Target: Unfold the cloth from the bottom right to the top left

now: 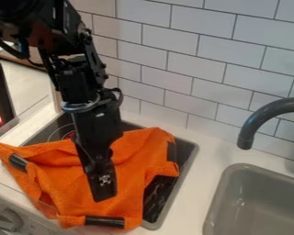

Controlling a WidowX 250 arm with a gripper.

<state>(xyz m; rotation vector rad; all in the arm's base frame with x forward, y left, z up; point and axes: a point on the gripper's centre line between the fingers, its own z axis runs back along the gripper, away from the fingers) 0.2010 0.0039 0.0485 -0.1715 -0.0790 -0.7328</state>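
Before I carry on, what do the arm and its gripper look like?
The arm is black and jointed, with thin black cables and a greyish band at the wrist. The gripper is black and elongated, with a small pale-and-dark patterned patch.

Looks rough and matt on the cloth (pixel 137 151), glossy on the stovetop (pixel 157 199), smooth on the tiles (pixel 195 69) toward one o'clock, matt on the faucet (pixel 260 118) at three.

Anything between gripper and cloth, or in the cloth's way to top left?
Nothing visible between the gripper and the orange cloth; the gripper hangs over it. Toward top left, only the arm itself hangs over the cloth's upper part. Faucet and sink are off to the right, out of that path.
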